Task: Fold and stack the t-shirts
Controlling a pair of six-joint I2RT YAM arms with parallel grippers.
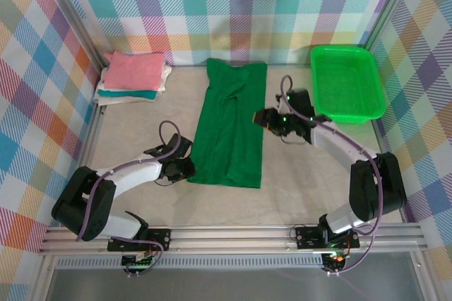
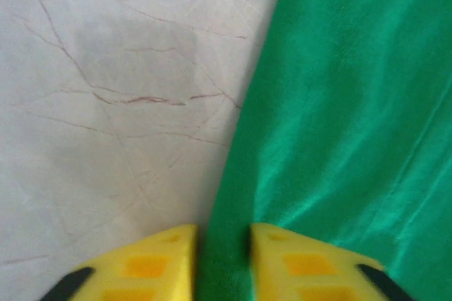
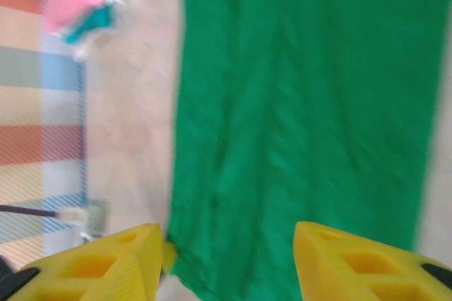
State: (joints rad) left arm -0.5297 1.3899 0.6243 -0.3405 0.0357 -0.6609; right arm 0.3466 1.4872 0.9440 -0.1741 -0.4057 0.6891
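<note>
One dark green t-shirt [image 1: 229, 128] lies folded into a long strip down the middle of the bench [image 1: 134, 131], running from the far edge toward the near edge. One stack of folded shirts in the far left corner shows three colours: a pink shirt [image 1: 134, 69] on top, a white shirt [image 1: 164, 78] under it and a teal shirt [image 1: 127, 94] lower down. Two grippers sit at the green strip. The left gripper [image 1: 183, 168] is at its near left corner, its yellow fingers [image 2: 159, 262] narrow with the cloth's edge between them. The right gripper [image 1: 261, 119] is at the strip's right edge, about midway along, its fingers [image 3: 346, 262] wide apart over the cloth. One bright green basket [image 1: 346, 85] stands in the far right corner, well apart from the shirts
</note>
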